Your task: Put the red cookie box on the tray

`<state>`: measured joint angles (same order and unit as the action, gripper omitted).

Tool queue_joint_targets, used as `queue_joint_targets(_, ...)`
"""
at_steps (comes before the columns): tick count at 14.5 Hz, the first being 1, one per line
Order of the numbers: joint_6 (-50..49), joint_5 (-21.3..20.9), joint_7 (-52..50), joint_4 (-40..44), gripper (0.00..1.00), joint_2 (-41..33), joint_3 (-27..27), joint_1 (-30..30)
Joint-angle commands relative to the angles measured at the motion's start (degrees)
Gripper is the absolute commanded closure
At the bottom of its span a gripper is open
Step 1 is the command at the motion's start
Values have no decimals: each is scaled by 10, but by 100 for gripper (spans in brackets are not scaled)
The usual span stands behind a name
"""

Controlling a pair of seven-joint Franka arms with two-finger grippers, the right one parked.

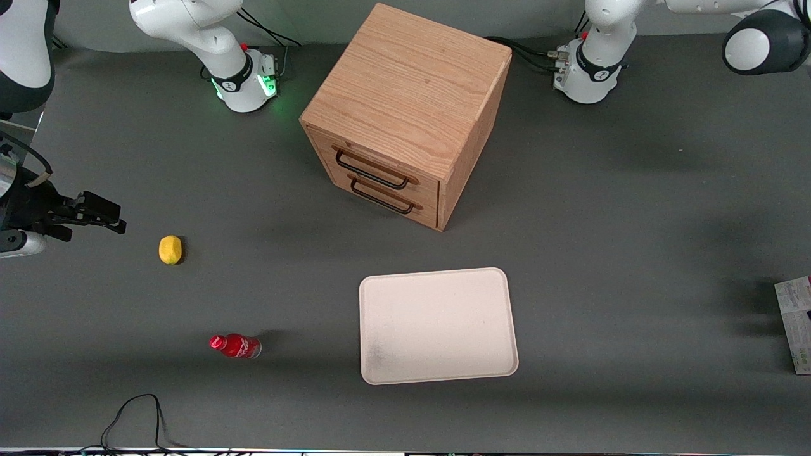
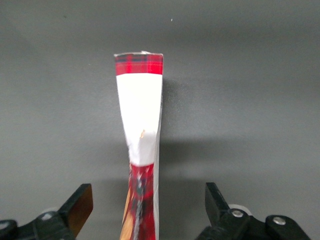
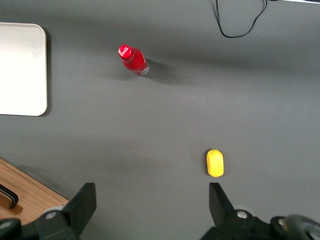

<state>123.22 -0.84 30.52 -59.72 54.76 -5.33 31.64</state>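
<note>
Nearest the front camera, the small red bottle [image 1: 235, 346] lies on the grey desk [image 1: 633, 209] toward the parked arm's end. The tray [image 1: 437, 324] sits just a little farther from the camera, near the middle, with nothing on it. Farther again is the yellow fruit [image 1: 170, 249], then the wooden drawer cabinet [image 1: 405, 114].

The red cookie box [image 1: 795, 323] sits at the working arm's end of the desk, well apart from the tray and partly cut off by the frame edge. In the left wrist view the red cookie box [image 2: 142, 150] stands on a narrow edge, and the claw [image 2: 148, 212] hangs above it with its fingers spread wide, one on each side, holding nothing.

The risk from here is a poor grip. The carton is slim and seems slightly off centre between the fingers, though the angle makes that hard to judge. One finger could reach it first and tip it flat, or a shallow pinch could let it swing or slip during the carry to the tray.
</note>
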Motion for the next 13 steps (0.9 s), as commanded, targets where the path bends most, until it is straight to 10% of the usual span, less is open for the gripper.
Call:
queue_joint_targets(1, 30, -7, -7, 7, 0, 27, 4, -9)
queue_joint_targets(2, 30, -7, -7, 7, 7, 29, 4, -9)
queue_joint_targets(6, 22, -8, -6, 12, 85, 29, 8, -9)
queue_joint_targets(8, 19, -8, -5, 13, 100, 29, 11, -9)
queue_joint_targets(13, 4, -9, -6, 14, 100, 22, 18, -9)
